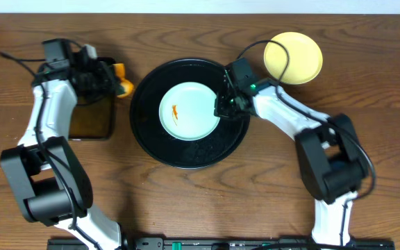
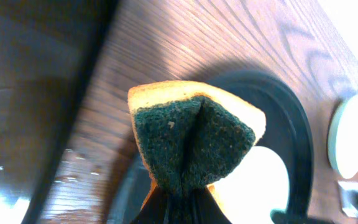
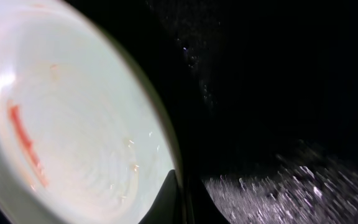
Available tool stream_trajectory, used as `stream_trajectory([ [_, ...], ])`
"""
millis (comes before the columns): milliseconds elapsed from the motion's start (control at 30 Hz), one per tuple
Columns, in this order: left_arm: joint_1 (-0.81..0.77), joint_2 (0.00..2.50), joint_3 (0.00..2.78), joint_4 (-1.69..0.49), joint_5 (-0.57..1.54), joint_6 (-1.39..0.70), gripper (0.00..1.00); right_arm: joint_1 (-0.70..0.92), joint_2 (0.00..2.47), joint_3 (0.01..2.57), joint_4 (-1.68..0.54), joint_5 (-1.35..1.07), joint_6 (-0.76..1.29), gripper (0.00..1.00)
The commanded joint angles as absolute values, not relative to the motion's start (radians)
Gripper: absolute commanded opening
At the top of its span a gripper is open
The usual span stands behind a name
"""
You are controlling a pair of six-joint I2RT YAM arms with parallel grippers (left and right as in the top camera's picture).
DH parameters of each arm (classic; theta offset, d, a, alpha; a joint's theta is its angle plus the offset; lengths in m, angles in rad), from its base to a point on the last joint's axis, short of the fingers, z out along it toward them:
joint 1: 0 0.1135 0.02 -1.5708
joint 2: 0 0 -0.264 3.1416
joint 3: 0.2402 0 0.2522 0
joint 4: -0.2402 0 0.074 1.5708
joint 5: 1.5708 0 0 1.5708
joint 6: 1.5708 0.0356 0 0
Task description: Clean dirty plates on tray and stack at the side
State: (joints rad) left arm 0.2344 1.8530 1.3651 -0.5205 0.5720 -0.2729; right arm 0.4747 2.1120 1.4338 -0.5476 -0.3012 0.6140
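Observation:
A pale mint-blue plate with an orange-brown smear lies in the large round black tray. My right gripper is shut on this plate's right rim. In the right wrist view the fingers straddle the rim of the plate over the tray. A pale yellow plate lies on the table outside the tray, at the back right. My left gripper is shut on a yellow-and-green sponge, left of the tray. The sponge is pinched between the fingers. A third plate is not in view.
A smaller rectangular black tray lies at the left under the left arm, and shows in the left wrist view. The round tray's rim and a plate beyond it also show there. Cables trail at the far left.

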Motion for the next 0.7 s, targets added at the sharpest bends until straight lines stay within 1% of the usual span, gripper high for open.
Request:
stream_trajectory([
  [0, 0.164, 1.850, 1.361, -0.530, 0.595, -0.282, 0.07, 0.493, 2.169, 1.551, -0.605, -0.304, 0.551, 0.01],
  [167, 0.088, 1.850, 1.361, -0.550, 0.590, -0.281, 0.07, 0.509, 2.199, 1.602, -0.651, -0.207, 0.541, 0.01],
  [433, -0.039, 1.850, 1.355, -0.651, 0.497, -0.282, 0.07, 0.500, 2.200, 1.602, -0.603, -0.198, 0.532, 0.01],
  [533, -0.087, 1.853, 1.344, -0.647, 0.461, -0.285, 0.07, 0.519, 2.202, 1.602, -0.590, -0.190, 0.526, 0.01],
  [667, -0.146, 1.877, 1.343, -0.629, 0.455, -0.341, 0.07, 0.548, 2.211, 1.602, -0.587, -0.133, 0.527, 0.01],
])
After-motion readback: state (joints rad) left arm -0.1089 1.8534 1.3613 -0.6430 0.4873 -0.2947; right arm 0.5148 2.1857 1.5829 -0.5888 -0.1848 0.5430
